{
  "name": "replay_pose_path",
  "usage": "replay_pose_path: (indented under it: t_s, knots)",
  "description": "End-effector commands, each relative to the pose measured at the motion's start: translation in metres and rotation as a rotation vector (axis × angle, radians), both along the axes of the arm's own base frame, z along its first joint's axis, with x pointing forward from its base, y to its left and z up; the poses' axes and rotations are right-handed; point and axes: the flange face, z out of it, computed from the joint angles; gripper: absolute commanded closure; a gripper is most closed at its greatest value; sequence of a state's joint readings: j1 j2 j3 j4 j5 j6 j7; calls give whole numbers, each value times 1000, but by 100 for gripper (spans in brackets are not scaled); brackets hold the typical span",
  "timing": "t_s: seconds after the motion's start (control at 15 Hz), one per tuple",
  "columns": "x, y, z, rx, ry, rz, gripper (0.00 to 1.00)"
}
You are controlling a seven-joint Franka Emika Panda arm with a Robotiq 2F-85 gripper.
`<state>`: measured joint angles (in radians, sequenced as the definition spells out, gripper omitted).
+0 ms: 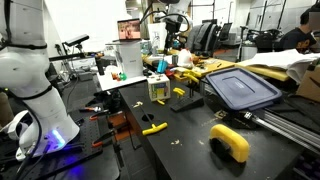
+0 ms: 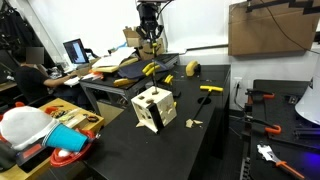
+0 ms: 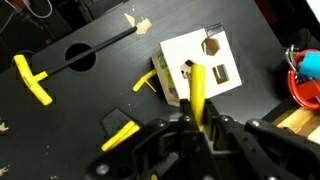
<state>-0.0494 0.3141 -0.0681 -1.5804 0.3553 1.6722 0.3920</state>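
1. Starting far left in the wrist view, a yellow T-piece (image 3: 30,80) lies flat on the black table (image 3: 60,150), ahead of the gripper (image 3: 195,125) and well off to its left.
2. A thin black rod (image 3: 95,50) lies farther ahead on that same side and slants toward the top of the view.
3. A small yellow block (image 3: 120,128) lies near the gripper's left side and is not touching it.
4. A small yellow-handled hex key sits ahead of the gripper and slightly left, just beside the left wall of the box (image 3: 225,55).
5. The gripper fills the bottom middle of the wrist view. Its fingers are drawn in narrow and clamped on the yellow handle of a hex key.
6. The handle sticks straight out ahead from between the fingers.
7. The box stands directly ahead of the gripper. It is white with a yellow side, and shaped holes are cut in its top face.
8. The far end of the handle overlaps the top of the box in the wrist view. The two do not touch.
9. A red thing (image 3: 305,80) lies far off to the gripper's right, cut off by the edge of the view.
10. In an exterior view the gripper (image 2: 150,35) hangs high over the table, with the box (image 2: 153,108) below it and well apart.
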Motion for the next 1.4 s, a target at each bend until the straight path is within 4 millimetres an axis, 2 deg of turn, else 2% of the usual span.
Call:
replay_pose_path:
  t_s: [0.0, 0.33, 0.67, 0.87, 1.13, 1.33]
  knots:
    - [-19, -18, 22, -40, -53, -30, 96]
    - [-24, -38, 31, -97, -83, -74, 96]
    - [-20, -39, 28, -213, -103, -114, 96]
    - [-14, -29, 21, -294, -115, -147, 96]
    - [-7, -1, 17, -333, -109, -149, 96]
    - [-1, 12, 11, -353, -100, -161, 96]
